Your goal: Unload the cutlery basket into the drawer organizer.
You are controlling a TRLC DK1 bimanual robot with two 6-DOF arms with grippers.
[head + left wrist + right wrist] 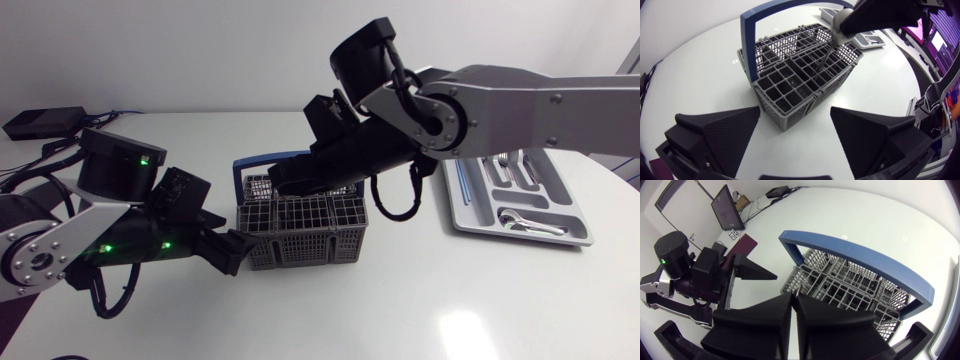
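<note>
The grey cutlery basket [305, 232] with a blue handle [262, 163] stands mid-table. My right gripper [281, 184] hangs over its rear left compartments, shut on the thin metal stem of a cutlery piece [824, 56] that reaches down into the basket [790, 85]. In the right wrist view the right gripper [792, 302] has its fingers pressed together above the basket [850, 287]. My left gripper [234, 251] sits open at the basket's front left corner, nothing between its fingers [727, 132]. The drawer organizer [459, 200] lies at the right with several pieces of cutlery in it.
My right arm [520, 100] spans from the right edge across the organizer to the basket. My left arm [110, 235] lies low at the left. Cables and a black box [40, 122] sit at the table's back left.
</note>
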